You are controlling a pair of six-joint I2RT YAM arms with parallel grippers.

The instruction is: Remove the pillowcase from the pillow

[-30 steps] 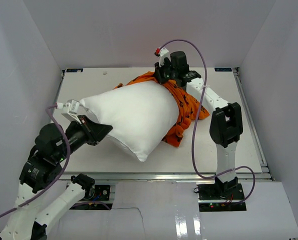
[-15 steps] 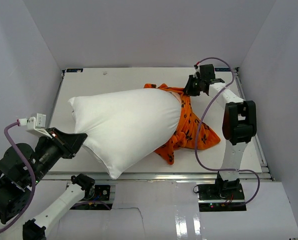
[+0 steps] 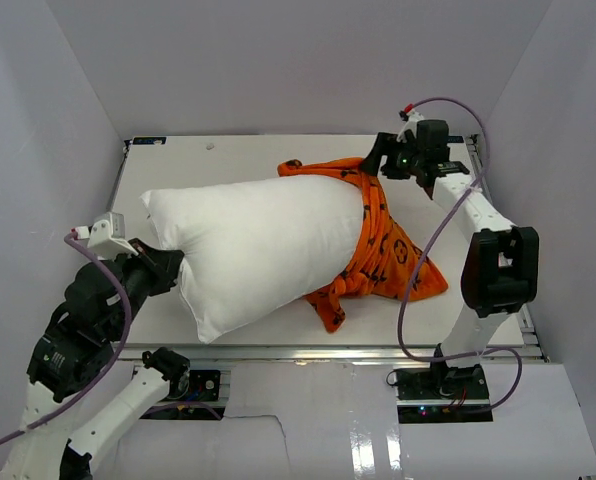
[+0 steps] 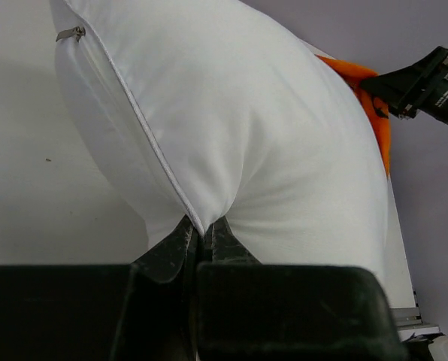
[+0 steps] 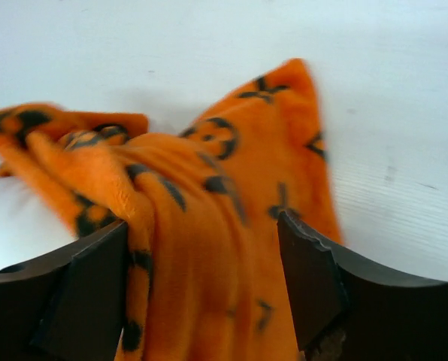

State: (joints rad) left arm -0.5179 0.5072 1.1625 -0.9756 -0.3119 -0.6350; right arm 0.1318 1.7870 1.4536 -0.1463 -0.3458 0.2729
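Note:
The plump white pillow (image 3: 248, 250) lies across the table, and only its right end is inside the orange pillowcase (image 3: 386, 250) with black motifs. My left gripper (image 3: 168, 268) is shut on the middle of the pillow's left end, pinching the piped seam (image 4: 201, 232). The pillow (image 4: 246, 135) fills the left wrist view, with an orange edge (image 4: 378, 113) behind it. My right gripper (image 3: 380, 160) hovers at the pillowcase's far corner. Its jaws (image 5: 201, 259) stand open, with loose orange cloth (image 5: 209, 188) bunched between them. A sliver of pillow (image 5: 6, 218) shows at the left.
White walls close in the table (image 3: 228, 160) on the left, back and right. A purple cable (image 3: 416, 262) loops from the right arm down over the table's right side. A zipper pull (image 4: 68, 34) sits at the pillow's upper end.
The pillow has been drawn left, out of the pillowcase. The right gripper, shut on the cloth before, has opened and moved to the right.

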